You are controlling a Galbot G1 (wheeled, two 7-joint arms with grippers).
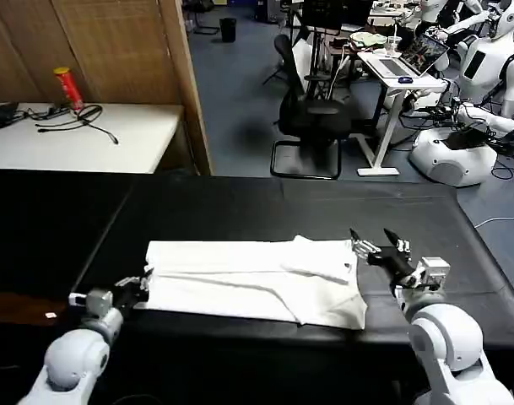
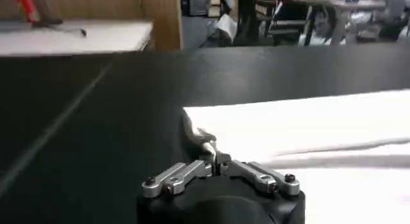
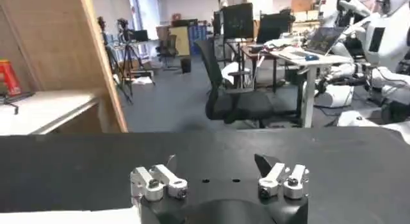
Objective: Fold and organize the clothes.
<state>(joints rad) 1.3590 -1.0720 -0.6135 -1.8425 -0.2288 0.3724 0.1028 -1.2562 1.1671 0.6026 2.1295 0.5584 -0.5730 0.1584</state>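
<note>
- We see a matte black table (image 1: 240,202), broad and flat.
- Our white cotton T-shirt (image 1: 257,283) lies folded into a soft rectangle near its front edge.
- Left gripper (image 1: 141,282) pinches the T-shirt's left edge.
- Right gripper (image 1: 376,244) spread, empty, just right of it.

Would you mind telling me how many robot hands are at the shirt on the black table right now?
2: the left hand pinches the shirt's left edge; the right hand hangs open beside its right edge.
</note>
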